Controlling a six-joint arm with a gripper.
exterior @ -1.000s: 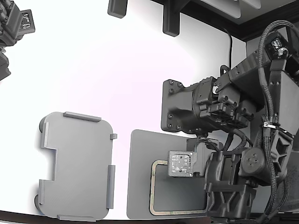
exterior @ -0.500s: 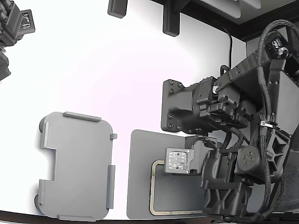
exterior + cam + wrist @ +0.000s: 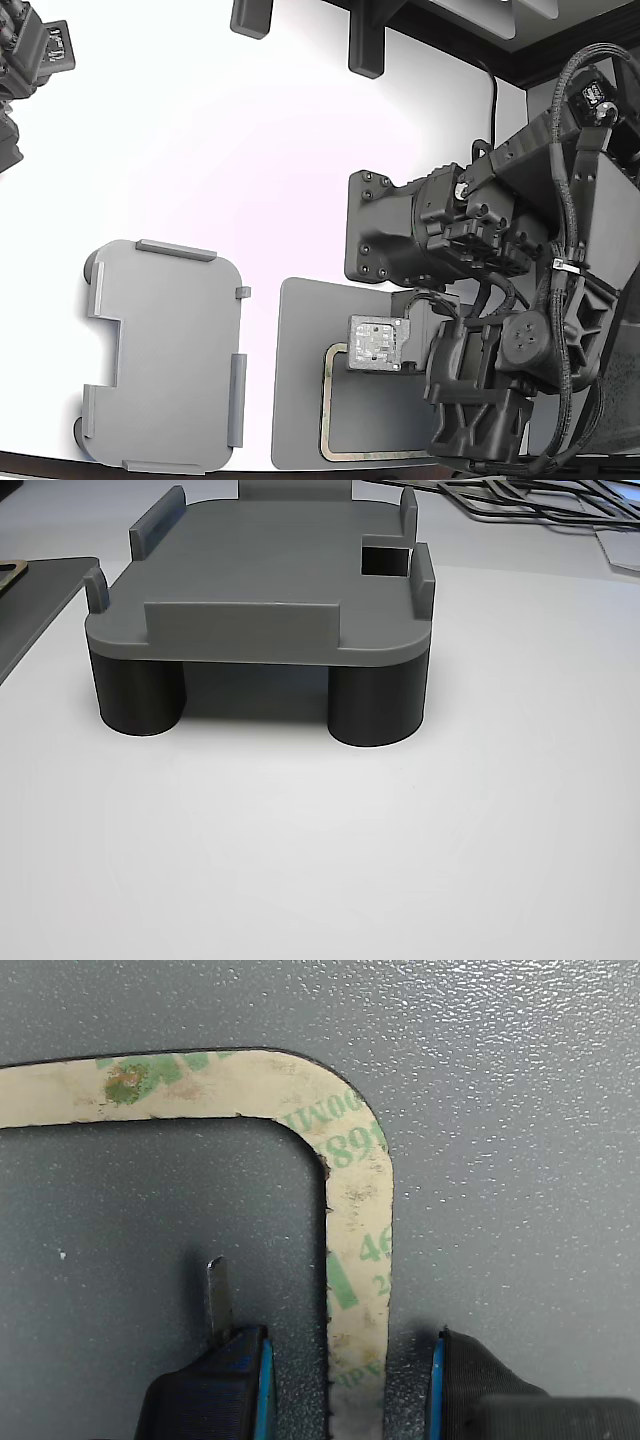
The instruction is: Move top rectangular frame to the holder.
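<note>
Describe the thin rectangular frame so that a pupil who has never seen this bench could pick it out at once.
Find the white table, then the dark grey flat mat at the exterior view's lower right, under the arm. On it lies the frame, a thin tan outline with rounded corners and green print, straddled by the gripper. Unlike the solid light grey holder beside it, it is hollow.

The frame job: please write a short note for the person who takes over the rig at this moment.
Gripper: open, one finger on each side of the frame's strip near a corner, not closed on it.
Frame: lying flat on the dark mat.
Holder: to the exterior view's left of the mat, nothing on it.
Done: gripper lined up over the frame.
Left: grasp, lift, carry to holder, release.
</note>
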